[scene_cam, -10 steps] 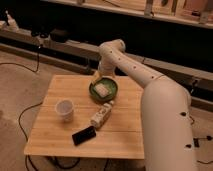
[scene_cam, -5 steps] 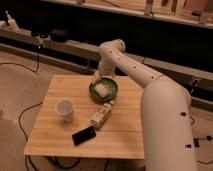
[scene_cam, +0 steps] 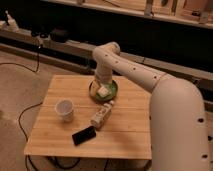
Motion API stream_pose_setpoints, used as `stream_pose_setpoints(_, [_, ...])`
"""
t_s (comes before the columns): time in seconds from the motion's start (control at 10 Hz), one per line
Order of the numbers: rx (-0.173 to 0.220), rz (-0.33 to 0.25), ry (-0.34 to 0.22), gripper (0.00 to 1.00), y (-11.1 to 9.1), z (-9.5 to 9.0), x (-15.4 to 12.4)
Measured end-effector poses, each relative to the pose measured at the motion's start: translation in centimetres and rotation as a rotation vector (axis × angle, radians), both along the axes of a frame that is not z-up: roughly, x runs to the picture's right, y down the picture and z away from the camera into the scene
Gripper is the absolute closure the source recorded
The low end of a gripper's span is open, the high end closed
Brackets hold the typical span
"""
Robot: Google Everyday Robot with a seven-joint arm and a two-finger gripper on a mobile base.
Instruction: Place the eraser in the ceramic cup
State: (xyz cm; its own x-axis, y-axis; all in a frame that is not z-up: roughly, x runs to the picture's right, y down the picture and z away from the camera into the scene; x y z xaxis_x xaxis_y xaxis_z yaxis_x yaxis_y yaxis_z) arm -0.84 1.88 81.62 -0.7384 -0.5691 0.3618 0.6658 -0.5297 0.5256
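A white ceramic cup (scene_cam: 64, 109) stands upright on the left part of the wooden table (scene_cam: 50, 142). A green bowl (scene_cam: 114, 92) sits at the table's back middle with a small pale block (scene_cam: 103, 92) in it, which may be the eraser. My gripper (scene_cam: 101, 84) hangs down over the bowl, right above the pale block; the arm's wrist hides part of the bowl. The cup is a good way to the front left of the gripper.
A small pale bottle (scene_cam: 101, 116) lies on its side in front of the bowl. A flat black rectangular object (scene_cam: 83, 135) lies near the front edge. My white arm (scene_cam: 170, 115) fills the right side. Cables run on the floor at left.
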Motion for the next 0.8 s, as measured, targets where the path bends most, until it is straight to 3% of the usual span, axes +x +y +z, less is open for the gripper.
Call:
stream_pose_setpoints(0.3, [-0.032, -0.202, -0.101, 0.20, 2.6, -5.9, -0.3])
stream_pose_setpoints(0.4, [-0.034, -0.239, -0.111, 0.20, 2.8, -7.4, -0.3])
stream_pose_setpoints(0.8, [-0.036, -0.244, -0.115, 0.20, 2.8, -7.6, -0.3])
